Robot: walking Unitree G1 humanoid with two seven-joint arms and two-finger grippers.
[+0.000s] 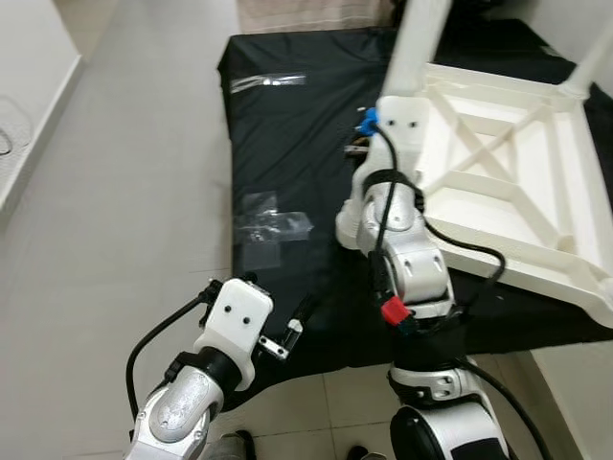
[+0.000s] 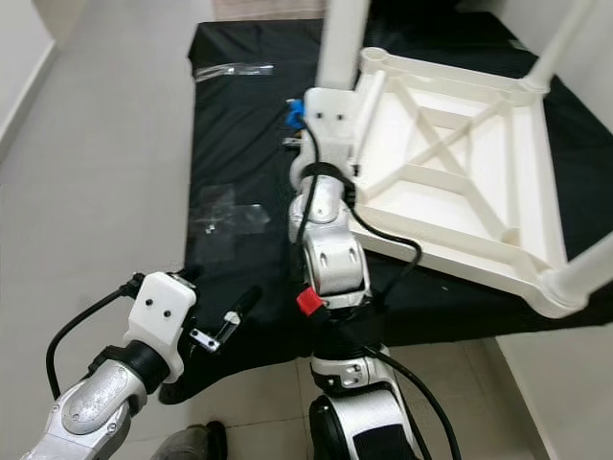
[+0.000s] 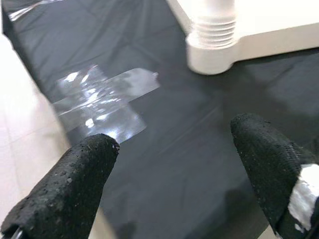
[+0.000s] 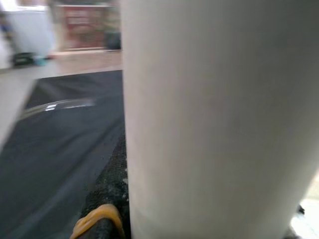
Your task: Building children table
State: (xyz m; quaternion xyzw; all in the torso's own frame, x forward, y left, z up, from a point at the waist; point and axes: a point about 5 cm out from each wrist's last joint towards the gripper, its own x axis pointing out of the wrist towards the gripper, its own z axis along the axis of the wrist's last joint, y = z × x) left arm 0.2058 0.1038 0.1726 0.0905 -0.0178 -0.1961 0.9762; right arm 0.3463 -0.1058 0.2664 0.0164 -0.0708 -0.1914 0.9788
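Note:
A white children's table (image 2: 436, 153) lies upside down on a black-covered surface (image 1: 287, 144), with legs standing up at its corners. My right arm reaches up along the table's near-left side. There my right gripper (image 1: 391, 103) is shut on a white leg (image 1: 419, 43); one black finger (image 4: 107, 199) presses against that leg (image 4: 209, 124). In the left wrist view a leg's threaded end (image 3: 213, 27) sits in a corner socket (image 3: 212, 57). My left gripper (image 3: 174, 142) hangs open near the surface's front edge, with nothing between its fingers.
A cross of clear tape lies on the black cover in front of my left gripper, and a clear strip (image 1: 268, 81) lies farther back. Grey floor tiles (image 1: 115, 192) run along the left. The cover's front edge (image 1: 316, 369) is just beyond my body.

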